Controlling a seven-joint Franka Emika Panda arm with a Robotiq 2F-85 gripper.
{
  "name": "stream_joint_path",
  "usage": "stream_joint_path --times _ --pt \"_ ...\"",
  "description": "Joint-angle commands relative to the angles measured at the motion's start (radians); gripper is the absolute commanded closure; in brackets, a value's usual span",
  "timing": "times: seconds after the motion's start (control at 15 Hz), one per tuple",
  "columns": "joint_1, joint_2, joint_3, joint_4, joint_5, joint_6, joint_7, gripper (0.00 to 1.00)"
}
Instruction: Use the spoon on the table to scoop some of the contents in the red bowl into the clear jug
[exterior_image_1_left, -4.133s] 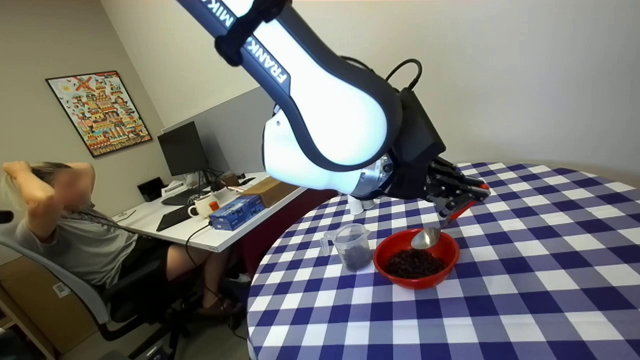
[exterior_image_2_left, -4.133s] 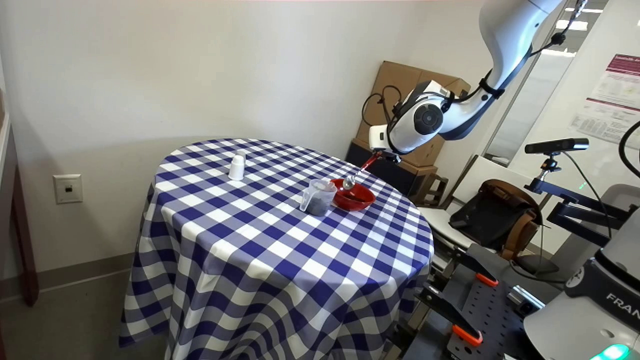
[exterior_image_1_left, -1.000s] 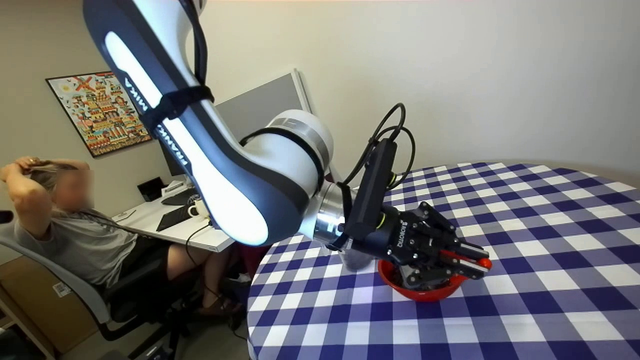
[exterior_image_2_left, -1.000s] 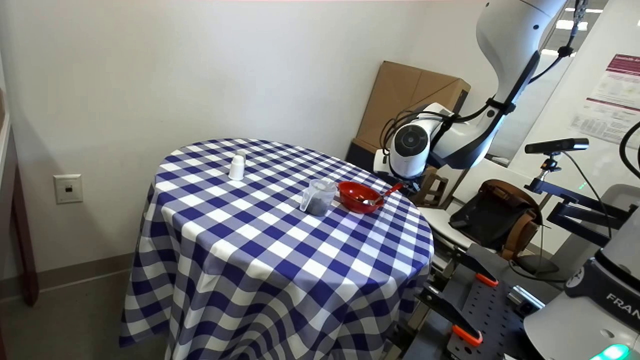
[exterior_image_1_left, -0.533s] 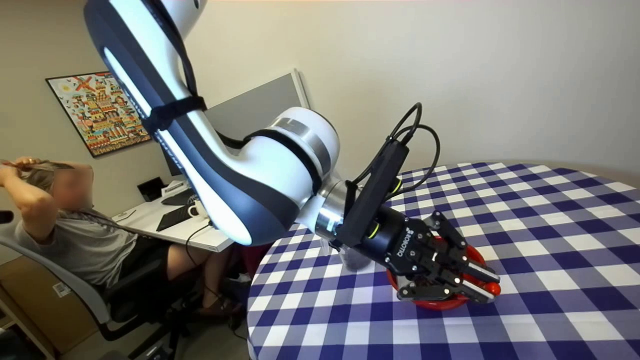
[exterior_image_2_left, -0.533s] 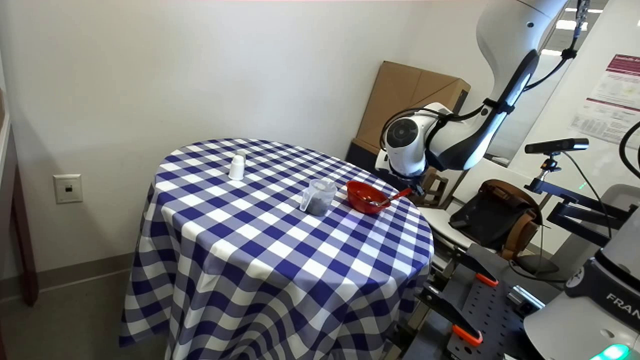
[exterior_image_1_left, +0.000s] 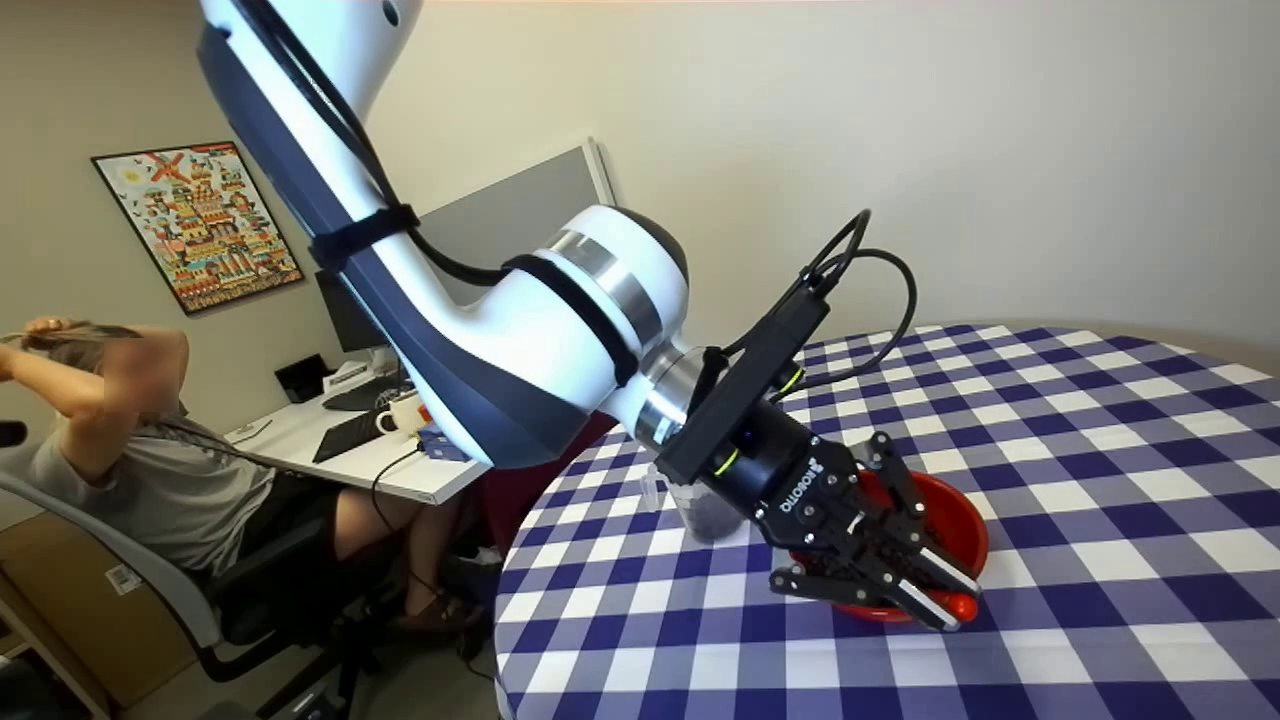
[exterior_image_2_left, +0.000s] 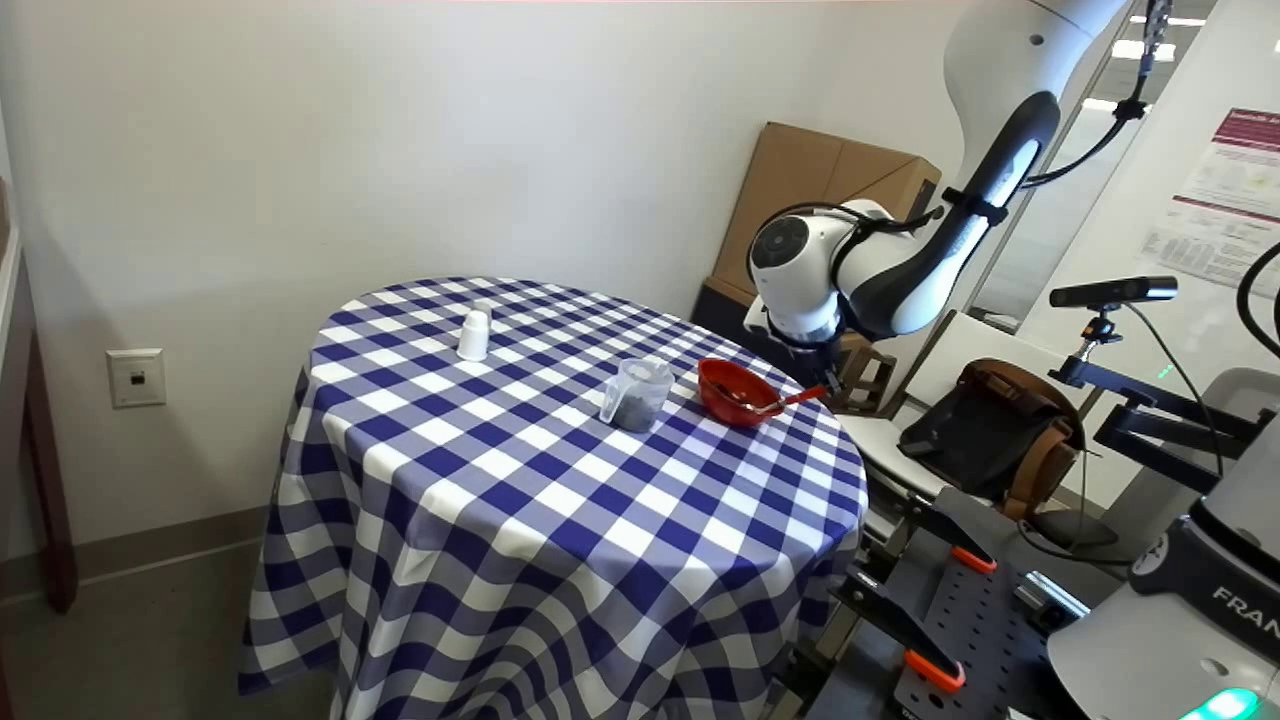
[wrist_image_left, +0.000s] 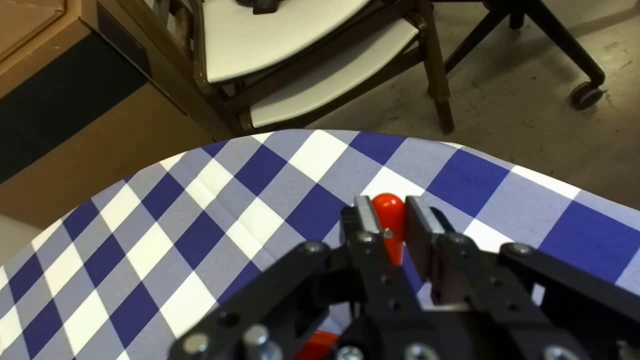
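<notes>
My gripper is shut on the red-orange handle of the spoon, whose end pokes out between the fingertips; the gripper also shows in an exterior view. The spoon's silver end lies low inside the red bowl in an exterior view. The red bowl looks tilted toward the gripper; it is partly hidden behind the gripper in an exterior view. A few dark contents show inside it. The clear jug stands upright beside the bowl, apart from it, with dark stuff low inside.
The round table has a blue-and-white checkered cloth. White cups stand farther off on it. The bowl and gripper are near the table's edge, with chairs and boxes beyond. A person sits by a desk.
The spoon has gone from above the bowl down into it. The red bowl has slid away from the jug and tipped somewhat, while the gripper has swung round. The jug has not moved.
</notes>
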Motion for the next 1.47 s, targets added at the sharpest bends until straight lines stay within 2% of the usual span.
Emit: stream_joint_path --times 0.0,0.33,0.73,1.07,1.4 --pt "0.006 0.017 0.003 0.027 0.104 0.001 -0.048 0.93" --pt "0.02 0.026 0.014 0.053 0.247 -0.015 -0.087 0.93" --pt "0.046 0.057 0.045 0.133 0.638 -0.142 -0.189 0.93" --pt "0.071 0.085 0.033 0.207 0.841 -0.223 -0.223 0.93" --pt "0.063 0.112 0.026 0.268 1.04 -0.273 -0.234 0.93"
